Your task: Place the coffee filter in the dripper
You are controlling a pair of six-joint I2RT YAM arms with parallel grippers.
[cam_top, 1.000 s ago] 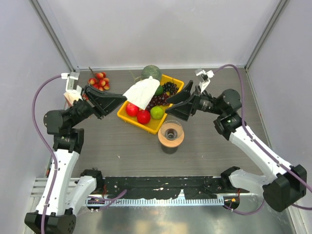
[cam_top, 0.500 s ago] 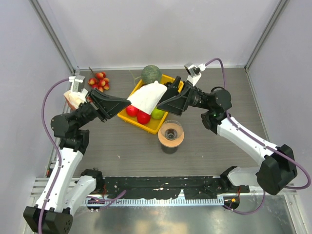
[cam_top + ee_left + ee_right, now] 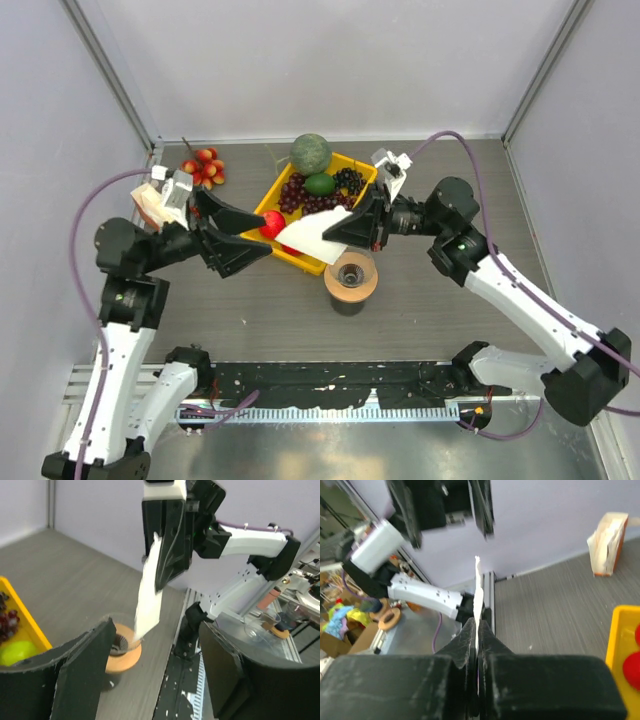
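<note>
Coffee filter [image 3: 312, 237], pinched flat by one edge in the clenched right gripper [image 3: 343, 231] just beside the dripper [image 3: 351, 268] while the left gripper [image 3: 260, 234] stood released and clear of it, could have caught the rim unopened and crumpled or tipped the dripper.

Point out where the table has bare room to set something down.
Bare: the near strip of table between the dripper and the black rail, and the far-right corner behind the right arm. Crowded: the centre, around the yellow fruit tray, where the left tool and right tool flank the coffee filter.
</note>
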